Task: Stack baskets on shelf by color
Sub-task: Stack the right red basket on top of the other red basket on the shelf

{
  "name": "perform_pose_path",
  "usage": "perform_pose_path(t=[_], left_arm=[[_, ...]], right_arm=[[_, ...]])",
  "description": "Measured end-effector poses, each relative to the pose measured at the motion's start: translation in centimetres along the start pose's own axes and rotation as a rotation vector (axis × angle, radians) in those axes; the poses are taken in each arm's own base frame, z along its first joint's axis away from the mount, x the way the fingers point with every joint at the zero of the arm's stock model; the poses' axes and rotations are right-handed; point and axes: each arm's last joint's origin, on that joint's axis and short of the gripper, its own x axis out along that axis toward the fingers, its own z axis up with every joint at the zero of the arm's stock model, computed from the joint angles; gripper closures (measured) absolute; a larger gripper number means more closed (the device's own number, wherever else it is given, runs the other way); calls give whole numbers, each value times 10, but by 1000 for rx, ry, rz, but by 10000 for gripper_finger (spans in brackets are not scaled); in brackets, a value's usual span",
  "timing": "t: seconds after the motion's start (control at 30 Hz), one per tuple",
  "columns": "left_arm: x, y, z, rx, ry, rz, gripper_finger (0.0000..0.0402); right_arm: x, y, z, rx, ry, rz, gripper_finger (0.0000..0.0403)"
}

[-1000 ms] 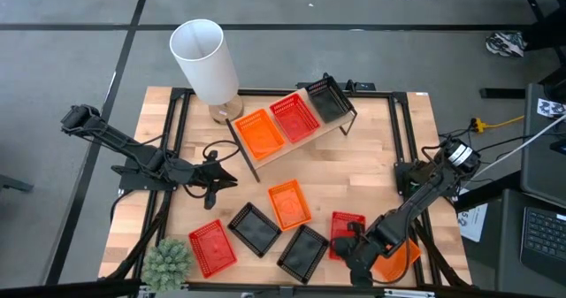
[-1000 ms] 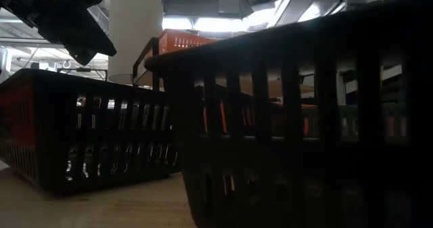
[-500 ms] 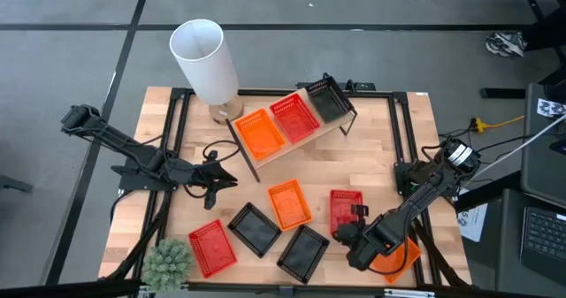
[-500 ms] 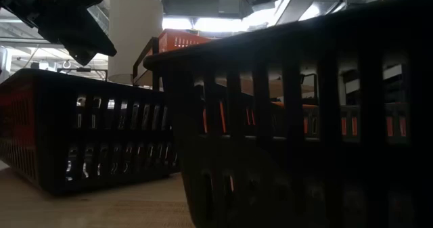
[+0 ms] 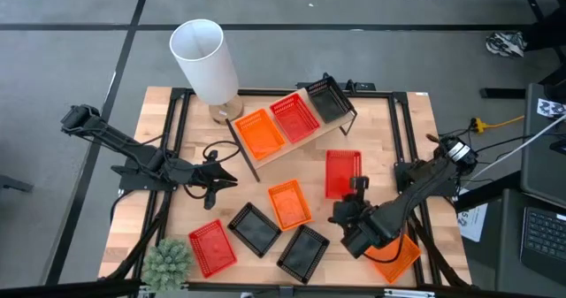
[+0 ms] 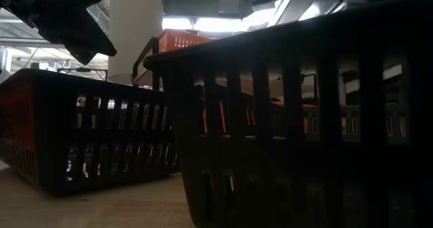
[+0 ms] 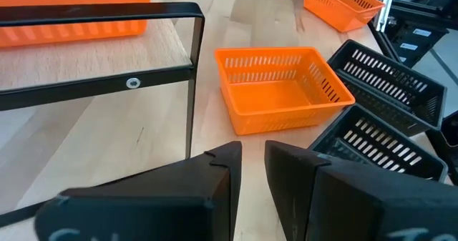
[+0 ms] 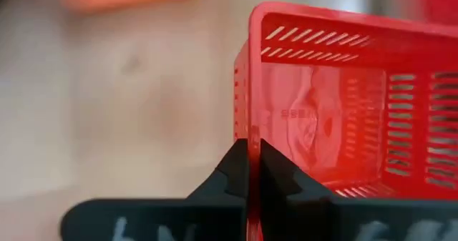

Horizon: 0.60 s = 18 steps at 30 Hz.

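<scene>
The shelf (image 5: 265,152) stands at the table's far middle with an orange basket (image 5: 259,133), a red basket (image 5: 294,118) and a black basket (image 5: 329,103) side by side on its board. My right gripper (image 5: 355,194) is shut on another red basket (image 5: 343,171) just near-right of the shelf. On the table lie an orange basket (image 5: 288,204), two black baskets (image 5: 254,229) (image 5: 302,249), a red basket (image 5: 212,248) and an orange basket (image 5: 395,257). My left gripper (image 5: 218,179) waits left of the shelf, open, with nothing in it. My right gripper pinches one wall of the red basket at its rim (image 8: 247,130), at the basket's near end. One finger is inside the basket and one outside. The fingers come from the table's near side. The basket reaches away from them toward the shelf, open side up, apparently clear of the table.
A tall white cylinder (image 5: 205,61) stands at the far left behind the shelf. A green spiky plant (image 5: 168,263) sits at the near left corner. Bare wood shows between the shelf and the loose baskets. In the low view two black baskets (image 6: 291,120) fill the foreground.
My right gripper has moved from the table's near right toward the far edge and the shelf, taking the red basket along. The basket has left its place beside the black and orange baskets. My left arm has kept still.
</scene>
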Motion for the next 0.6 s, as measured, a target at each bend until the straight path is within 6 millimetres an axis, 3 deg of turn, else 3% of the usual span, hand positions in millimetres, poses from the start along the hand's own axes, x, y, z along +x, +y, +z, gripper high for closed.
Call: perform_pose_path(t=[0.13, 0.27, 0.43, 0.6], left_arm=[[0, 0, 0, 0, 0, 0, 345], [0, 0, 0, 0, 0, 0, 345], [0, 0, 0, 2, 2, 0, 345], [0, 0, -1, 6, 5, 2, 345]], right_arm=[[-19, -35, 19, -68, -103, -216, 401], [-23, -74, 43, -112, -133, -315, 401], [-3, -138, 68, -186, -15, -347, 401], [26, -201, 85, -199, 34, -158, 402]])
